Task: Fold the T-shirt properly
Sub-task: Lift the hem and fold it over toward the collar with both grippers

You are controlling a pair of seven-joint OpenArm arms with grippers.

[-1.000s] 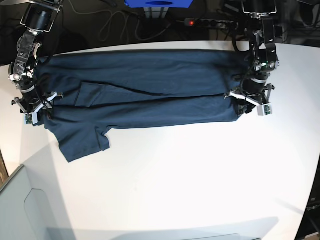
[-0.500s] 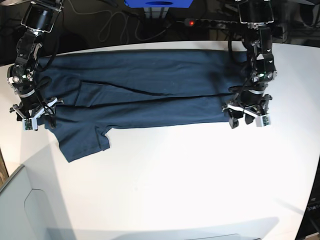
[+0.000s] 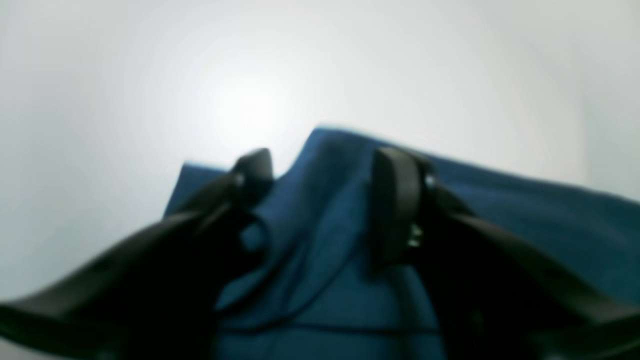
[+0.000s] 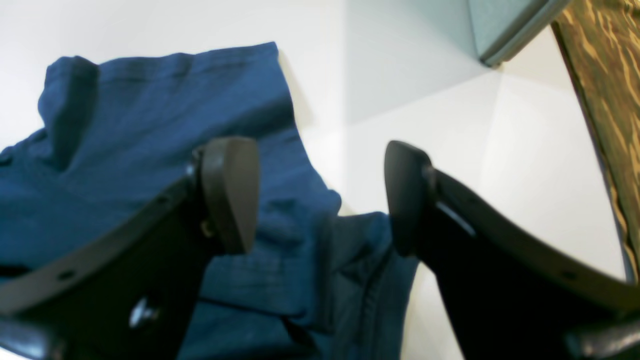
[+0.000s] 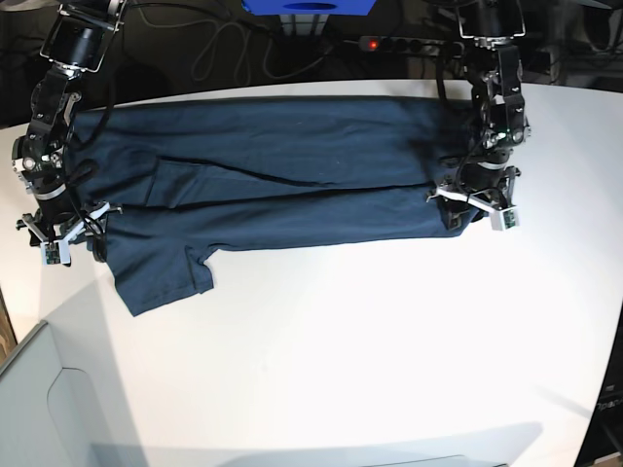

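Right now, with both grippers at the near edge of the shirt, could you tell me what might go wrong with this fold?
1. The right gripper stands open over the dark navy cotton T-shirt, at its edge; closing there may catch only part of the layers.
2. The short sleeve sticks out toward the front of the white table and could trail or bunch when lifted.
3. The left gripper straddles a raised ridge of fabric; the view is blurred, so its grip looks uncertain and the two ends may lift unevenly.

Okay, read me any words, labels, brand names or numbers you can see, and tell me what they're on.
None can be read.
T-shirt: plain, no print showing.
Blue box at the back edge: a dark mark, too small to read.
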